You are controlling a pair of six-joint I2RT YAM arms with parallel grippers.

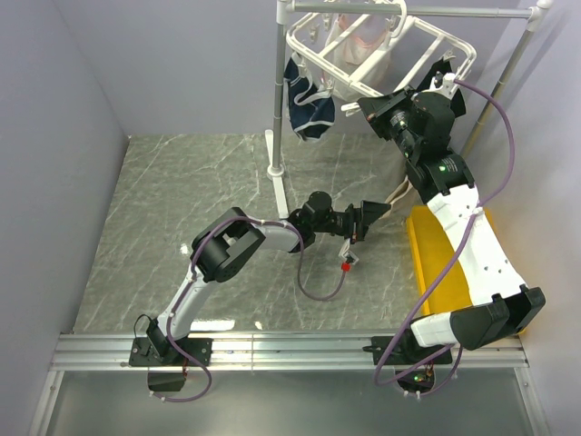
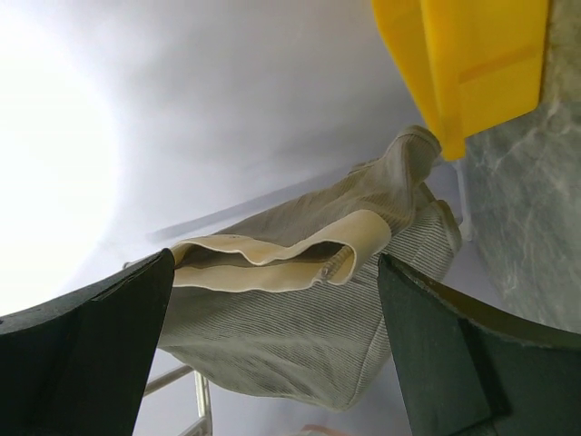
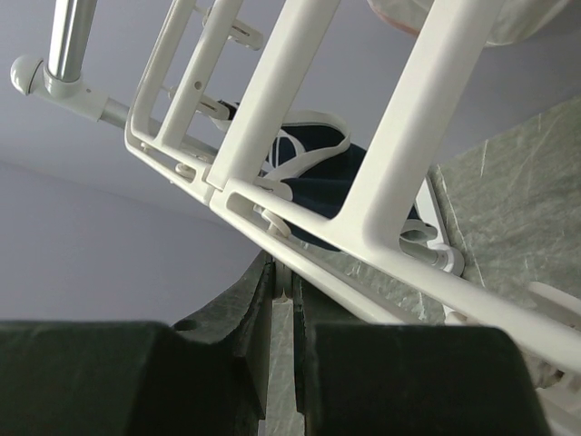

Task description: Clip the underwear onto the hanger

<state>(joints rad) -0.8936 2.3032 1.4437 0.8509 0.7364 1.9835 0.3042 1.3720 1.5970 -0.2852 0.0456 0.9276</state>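
The taupe underwear with a beige waistband fills the middle of the left wrist view, bunched just ahead of my left gripper. That gripper is open, one finger on each side of the fabric, not closed on it. In the top view my left gripper is low over the table beside the yellow bin, and the right arm partly hides the underwear. The white hanger hangs from the pole at the back. My right gripper is raised under the hanger's edge bar, shut on a small white clip tab.
Navy blue briefs hang from the hanger's left side, and a pale pink garment hangs below the hanger. The grey pole stand rises at centre back. A yellow bin lies at the right under the right arm.
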